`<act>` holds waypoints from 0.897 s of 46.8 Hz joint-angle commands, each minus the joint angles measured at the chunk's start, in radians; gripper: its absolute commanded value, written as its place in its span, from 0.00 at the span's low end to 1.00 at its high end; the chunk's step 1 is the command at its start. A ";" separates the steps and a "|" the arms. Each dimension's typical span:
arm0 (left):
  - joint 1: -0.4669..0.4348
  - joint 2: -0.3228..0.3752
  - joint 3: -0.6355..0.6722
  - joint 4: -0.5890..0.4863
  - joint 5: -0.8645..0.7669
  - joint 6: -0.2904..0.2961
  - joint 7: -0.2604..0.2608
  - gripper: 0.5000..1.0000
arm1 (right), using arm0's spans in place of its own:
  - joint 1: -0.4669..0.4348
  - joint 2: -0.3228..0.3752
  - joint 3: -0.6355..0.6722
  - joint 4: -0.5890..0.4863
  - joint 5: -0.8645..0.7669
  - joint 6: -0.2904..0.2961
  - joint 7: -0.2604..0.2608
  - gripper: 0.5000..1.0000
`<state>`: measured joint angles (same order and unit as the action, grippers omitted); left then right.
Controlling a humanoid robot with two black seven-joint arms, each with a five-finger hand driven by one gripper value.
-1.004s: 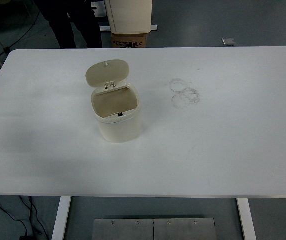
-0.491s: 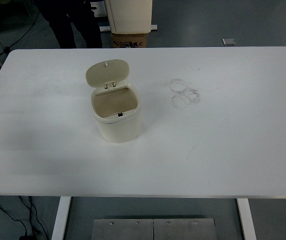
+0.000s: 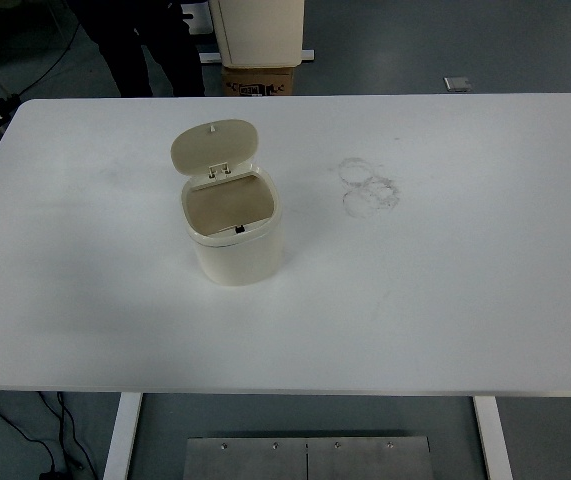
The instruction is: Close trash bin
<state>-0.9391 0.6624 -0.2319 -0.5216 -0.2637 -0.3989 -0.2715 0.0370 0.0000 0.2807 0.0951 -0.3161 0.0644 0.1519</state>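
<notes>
Bin (image 3: 235, 235) stands open, lid (image 3: 213, 146) upright; neither hand is visible, state unknowable.

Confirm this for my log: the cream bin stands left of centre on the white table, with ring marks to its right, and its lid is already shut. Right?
Not quite. The bin does stand left of centre on the table, with the ring marks to its right, but the lid is open, tipped up behind the opening. The head view shows this. Neither hand is in view.
</notes>
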 commanded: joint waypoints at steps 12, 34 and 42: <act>-0.196 0.066 0.295 -0.196 0.000 0.025 0.000 1.00 | 0.000 0.000 0.000 0.000 0.000 0.000 0.000 0.98; -0.619 0.045 0.720 -0.347 0.029 -0.064 0.011 1.00 | 0.000 0.000 0.000 0.000 0.000 0.000 0.000 0.98; -0.682 0.028 0.721 -0.413 0.175 -0.078 0.028 1.00 | 0.000 0.000 0.000 0.000 0.000 0.000 0.000 0.98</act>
<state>-1.6052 0.6932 0.4895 -0.9112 -0.1322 -0.4764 -0.2553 0.0369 -0.0001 0.2806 0.0951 -0.3160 0.0643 0.1516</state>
